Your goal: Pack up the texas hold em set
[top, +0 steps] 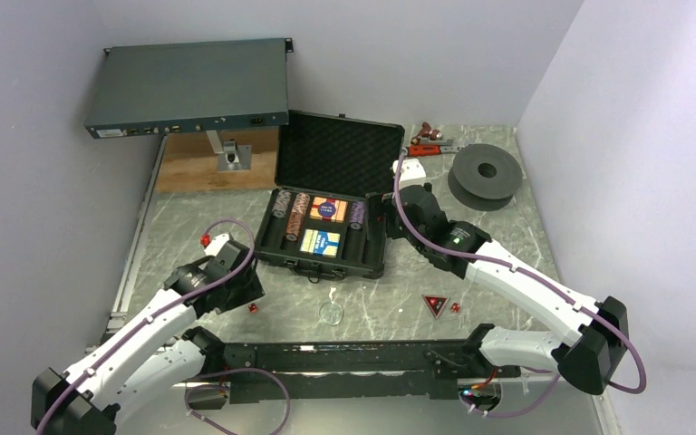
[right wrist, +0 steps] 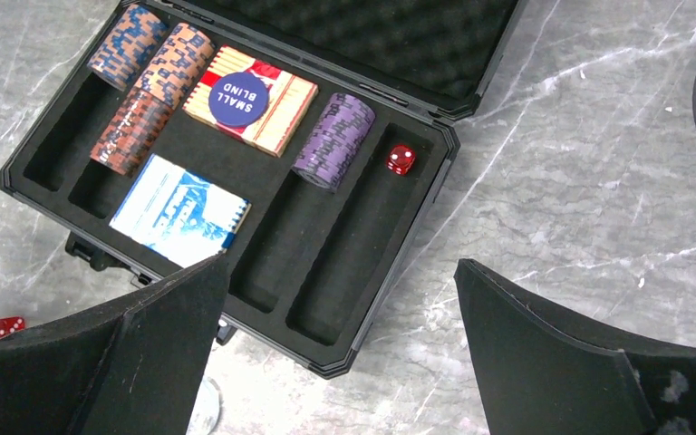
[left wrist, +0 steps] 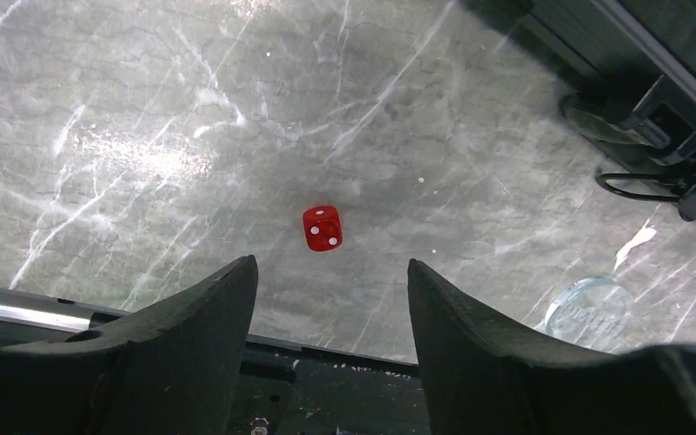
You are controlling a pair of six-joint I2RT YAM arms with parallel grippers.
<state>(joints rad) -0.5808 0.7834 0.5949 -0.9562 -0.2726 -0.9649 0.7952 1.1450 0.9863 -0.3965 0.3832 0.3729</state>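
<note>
- Under the left tool [left wrist: 331,265], the fingers [left wrist: 208,317] stood partly apart and held nothing. A red die [left wrist: 323,227] lay on the counter [left wrist: 145,136] just beyond the tips, touching neither.
- Off to one side of that die lay a clear round disc [left wrist: 589,311].
- The right tool [right wrist: 342,265] hung wide open and empty over the near right corner of the open black case [right wrist: 417,213].
- Inside the case sat purple chips [right wrist: 333,140] with a second die [right wrist: 401,159] just beside them, a red card deck [right wrist: 263,104], a blue card deck [right wrist: 179,210] and orange-blue chips [right wrist: 145,82].
- A triangular marker [top: 434,304] and another die [top: 455,308] lay together on the counter in front of the case.
</note>
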